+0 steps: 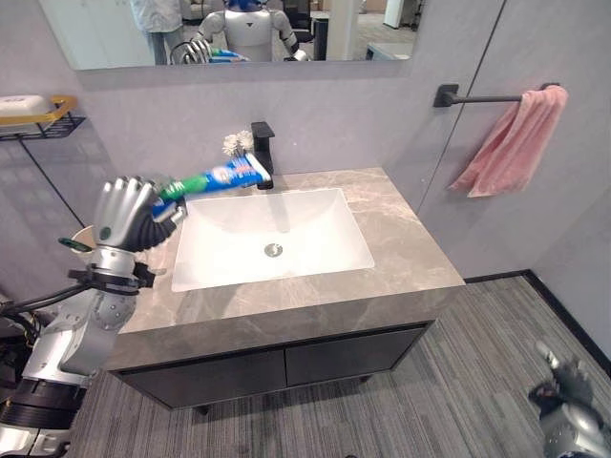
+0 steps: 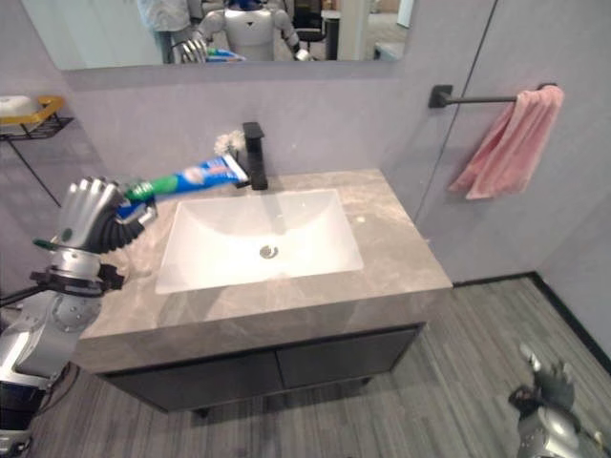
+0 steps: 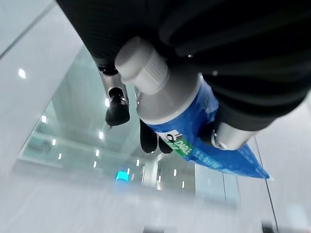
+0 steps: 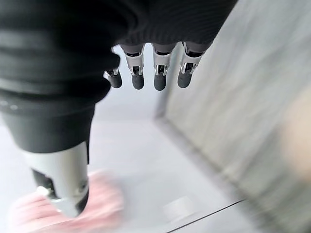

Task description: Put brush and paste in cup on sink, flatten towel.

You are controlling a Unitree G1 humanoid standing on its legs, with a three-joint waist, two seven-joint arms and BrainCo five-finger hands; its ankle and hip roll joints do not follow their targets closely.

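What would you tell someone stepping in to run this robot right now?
Left hand: shut on the toothpaste, held up over the counter's left end beside the sink.
Right hand: low at the robot's side, fingers relaxed, holding nothing.
Cup: partly hidden behind the left hand.
Towel: bunched on the wall bar.
Done: paste picked up.
Left: paste and brush into the cup, flatten the towel.

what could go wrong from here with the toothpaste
The left hand holds the toothpaste tube by its cap end, the long body sticking out over the sink; it may droop or slip into the basin. Its far end sits well in front of the black faucet but could still knock it.
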